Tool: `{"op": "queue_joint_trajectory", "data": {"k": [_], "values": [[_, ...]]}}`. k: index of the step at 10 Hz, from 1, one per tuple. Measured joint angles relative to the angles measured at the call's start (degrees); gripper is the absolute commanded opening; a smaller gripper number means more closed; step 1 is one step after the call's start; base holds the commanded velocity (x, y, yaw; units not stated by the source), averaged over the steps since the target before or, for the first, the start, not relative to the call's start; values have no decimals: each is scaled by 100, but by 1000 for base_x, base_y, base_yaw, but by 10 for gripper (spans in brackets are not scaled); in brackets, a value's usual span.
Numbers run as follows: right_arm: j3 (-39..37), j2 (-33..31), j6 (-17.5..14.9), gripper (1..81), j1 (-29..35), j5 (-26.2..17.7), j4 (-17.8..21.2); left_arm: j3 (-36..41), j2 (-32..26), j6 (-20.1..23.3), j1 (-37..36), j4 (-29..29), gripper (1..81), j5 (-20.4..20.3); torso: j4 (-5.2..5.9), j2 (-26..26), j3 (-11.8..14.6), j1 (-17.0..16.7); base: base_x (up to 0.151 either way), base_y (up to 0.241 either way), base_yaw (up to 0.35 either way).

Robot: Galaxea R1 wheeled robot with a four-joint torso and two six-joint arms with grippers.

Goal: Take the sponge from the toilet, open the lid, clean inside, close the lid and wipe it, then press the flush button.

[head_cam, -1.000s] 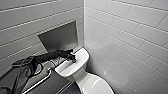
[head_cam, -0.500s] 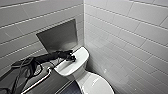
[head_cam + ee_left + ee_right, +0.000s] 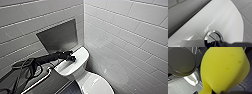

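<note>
Your left hand (image 3: 71,58), open or closed I cannot tell, has hardly moved from the flush button (image 3: 213,37) on the toilet (image 3: 93,84): pressing seems underway.

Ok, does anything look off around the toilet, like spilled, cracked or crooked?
Nothing stands out. The tank cover sits flat and unmarked, the flush button looks intact, and the lid is down. The left gripper is at the button. The sponge looks whole.
</note>
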Motion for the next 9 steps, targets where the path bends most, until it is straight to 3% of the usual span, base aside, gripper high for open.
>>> {"op": "queue_joint_trajectory", "data": {"k": [9], "values": [[-308, 249, -16, 10, 0, -2, -4, -78, 50, -162, 96, 319, 10, -201, 0, 0, 0, 0, 0, 0, 0]]}}
